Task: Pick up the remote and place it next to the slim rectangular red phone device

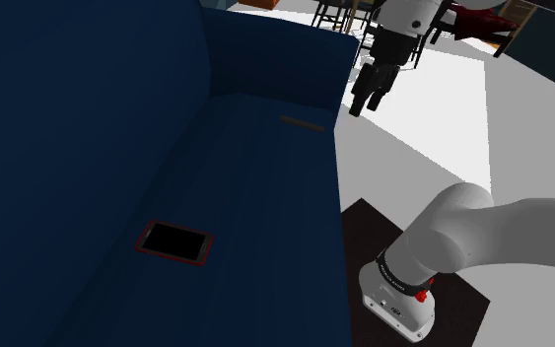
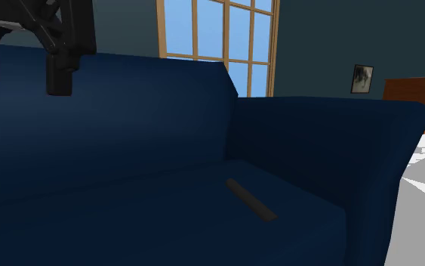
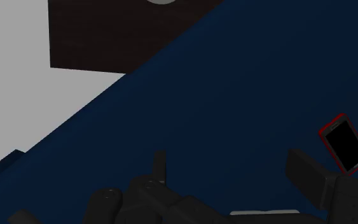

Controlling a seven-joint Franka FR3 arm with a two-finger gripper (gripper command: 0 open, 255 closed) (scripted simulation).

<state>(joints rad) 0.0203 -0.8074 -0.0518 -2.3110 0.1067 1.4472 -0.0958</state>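
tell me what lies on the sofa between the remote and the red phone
Nothing: in the shoulder view, the blue sofa seat between the remote and the red-edged phone is bare.

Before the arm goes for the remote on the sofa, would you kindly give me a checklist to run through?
1. Pincer free to grasp: ok. It is open, with nothing between its fingers.
2. Remote found: ok. It lies flat on the sofa seat, near the armrest.
3. Pincer down at the remote: not ok. It hangs high above the seat, well apart from the remote.
4. Phone found: ok. The red-rimmed phone lies flat on the seat, far from the remote.
5. Room beside the phone: ok. Bare blue seat surrounds it.
6. Fingers square across the remote's width: cannot tell.
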